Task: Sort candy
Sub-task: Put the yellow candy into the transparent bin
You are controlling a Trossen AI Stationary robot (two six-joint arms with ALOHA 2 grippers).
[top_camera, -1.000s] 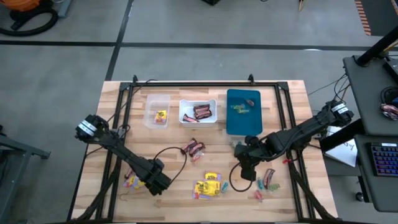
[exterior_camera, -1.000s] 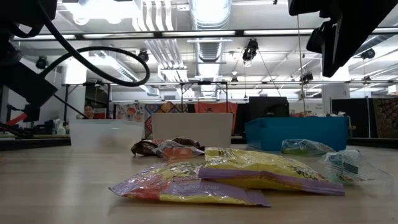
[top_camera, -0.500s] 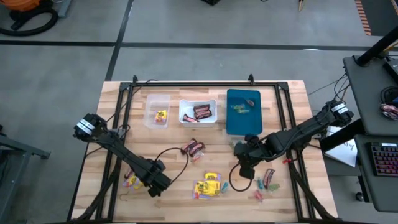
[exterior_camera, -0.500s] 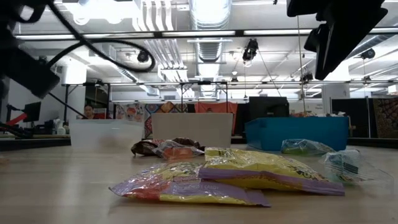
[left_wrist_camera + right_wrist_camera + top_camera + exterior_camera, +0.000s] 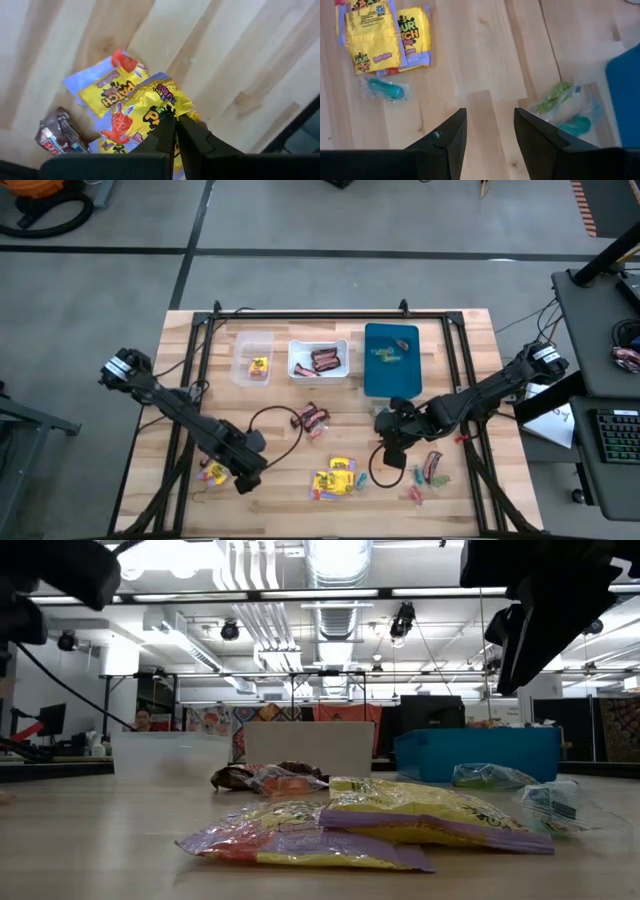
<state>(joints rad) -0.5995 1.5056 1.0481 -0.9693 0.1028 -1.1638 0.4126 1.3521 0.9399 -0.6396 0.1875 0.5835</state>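
Bright sweets on a pale wood tabletop

Yellow packets carry purple edges and red print; dark brown-red bars lie apart; small green and teal pieces sit in clear wrap. The bins run clear, white and blue. Both arms are black.

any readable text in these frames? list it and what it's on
"PATCH": on the yellow packet lying flat, left wrist view.
"P...": start of a word on the yellow packet pinched in the shut left claw; the rest is hidden.
"...UR ...TCH": on a yellow packet, right wrist view, partly covered.
Small print on the overlapping packet: too small to read.
Brown bar wrapper: unreadable.
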